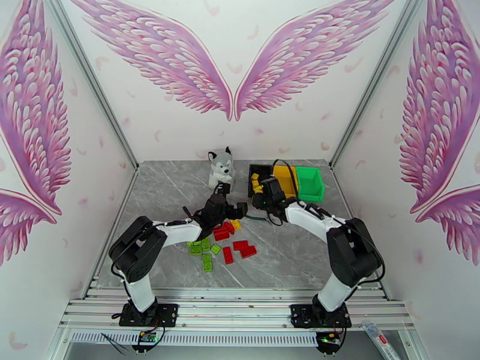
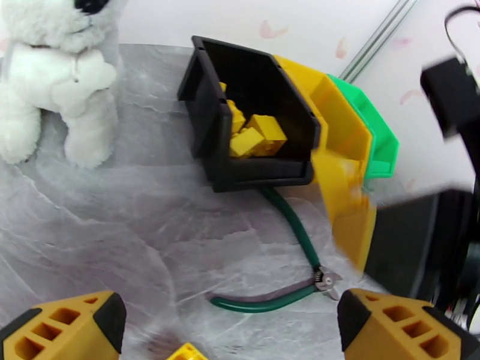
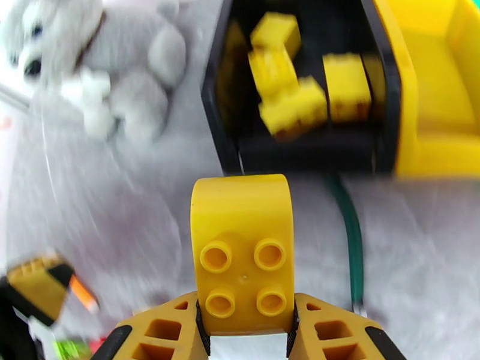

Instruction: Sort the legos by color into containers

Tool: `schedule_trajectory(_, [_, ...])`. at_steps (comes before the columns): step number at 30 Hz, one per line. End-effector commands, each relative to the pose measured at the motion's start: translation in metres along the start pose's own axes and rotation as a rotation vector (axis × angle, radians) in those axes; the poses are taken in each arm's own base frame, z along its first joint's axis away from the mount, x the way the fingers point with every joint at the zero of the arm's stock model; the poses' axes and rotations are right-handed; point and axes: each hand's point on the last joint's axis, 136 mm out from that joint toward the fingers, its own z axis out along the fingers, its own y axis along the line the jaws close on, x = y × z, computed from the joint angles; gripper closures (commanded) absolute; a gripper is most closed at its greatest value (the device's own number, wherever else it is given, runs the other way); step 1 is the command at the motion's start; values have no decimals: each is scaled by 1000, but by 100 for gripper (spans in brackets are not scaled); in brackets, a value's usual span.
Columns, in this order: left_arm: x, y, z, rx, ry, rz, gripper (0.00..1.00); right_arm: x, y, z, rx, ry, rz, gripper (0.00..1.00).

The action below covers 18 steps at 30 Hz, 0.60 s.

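Observation:
My right gripper (image 3: pixel 246 324) is shut on a yellow lego (image 3: pixel 243 253), held a little in front of the black container (image 3: pixel 300 148); in the top view it (image 1: pixel 263 199) hovers by that bin's near edge. The black container (image 1: pixel 258 177) has several yellow legos (image 3: pixel 294 94) in it, and the yellow container (image 1: pixel 284 179) and green container (image 1: pixel 309 182) join it on the right. My left gripper (image 2: pixel 234 328) is open above the pile, a yellow lego (image 2: pixel 187 353) just below it. Red legos (image 1: pixel 223 233) and lime green legos (image 1: pixel 207 261) lie scattered beneath my left gripper (image 1: pixel 235 212).
A grey-and-white plush dog (image 1: pixel 220 167) sits left of the containers. Green-handled pliers (image 2: pixel 282 283) lie on the grey table (image 1: pixel 162 193) in front of the black bin. A thin orange stick (image 3: pixel 84 295) shows near the left gripper. Metal frame posts line both side walls.

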Motion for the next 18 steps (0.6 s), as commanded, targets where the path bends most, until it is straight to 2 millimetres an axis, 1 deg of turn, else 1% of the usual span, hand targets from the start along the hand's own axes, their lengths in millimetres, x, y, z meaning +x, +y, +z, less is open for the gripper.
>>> schedule_trajectory(1, [-13,10,-16,-63,-13,41,1,-26,-6,17,41,-24,8,67])
schedule_trajectory(5, [-5,19,-25,-93,-2,44,1,-48,-12,37,70,-33,27,65])
schedule_trajectory(6, [-2,21,-27,-100,2,45,1,-54,-13,40,72,-36,30,62])
schedule_trajectory(8, [1,25,-31,-114,8,45,1,-59,-16,48,80,-27,34,55])
schedule_trajectory(10, [4,29,-36,-130,11,49,1,-63,-15,51,78,-26,34,45])
schedule_trajectory(12, [5,34,-41,-148,13,52,1,-63,-14,50,71,-29,32,36])
schedule_trajectory(13, [5,36,-44,-155,12,52,1,-62,-12,49,62,-30,33,33])
schedule_trajectory(15, [7,39,-49,-168,12,54,1,-59,-9,45,40,-31,32,30])
schedule_trajectory(18, [8,46,-58,-189,10,56,1,-48,0,36,4,-31,12,30])
